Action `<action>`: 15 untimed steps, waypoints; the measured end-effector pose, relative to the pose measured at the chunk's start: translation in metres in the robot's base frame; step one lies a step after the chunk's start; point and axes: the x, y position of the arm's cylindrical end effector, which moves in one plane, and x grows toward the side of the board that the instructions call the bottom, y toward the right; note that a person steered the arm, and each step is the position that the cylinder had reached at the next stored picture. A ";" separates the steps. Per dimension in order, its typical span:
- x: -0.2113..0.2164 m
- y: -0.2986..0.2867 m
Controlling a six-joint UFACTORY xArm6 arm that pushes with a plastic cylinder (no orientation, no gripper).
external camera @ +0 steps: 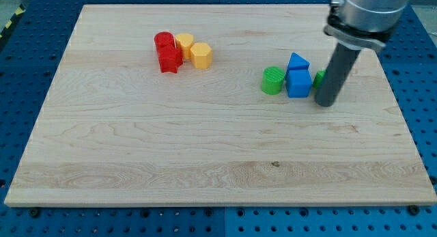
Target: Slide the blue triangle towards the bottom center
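Tip [326,102] sits on the board [205,141], touching nothing I can see, just right of blue cube [298,83]. Blue triangle [297,61] right behind cube, upper right area. Green cylinder [272,80] at cube's left; another green block [319,78], prob. half hidden behind rod.

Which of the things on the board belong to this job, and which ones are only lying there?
For the job:
- blue triangle
- my tip, at the view's right of the blue blocks

Just lying about:
- blue cube, touching the triangle
- green cylinder
- green block, half hidden behind the rod
- two red blocks
- two yellow blocks
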 end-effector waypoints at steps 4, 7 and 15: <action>-0.003 -0.100; -0.069 -0.130; -0.085 0.025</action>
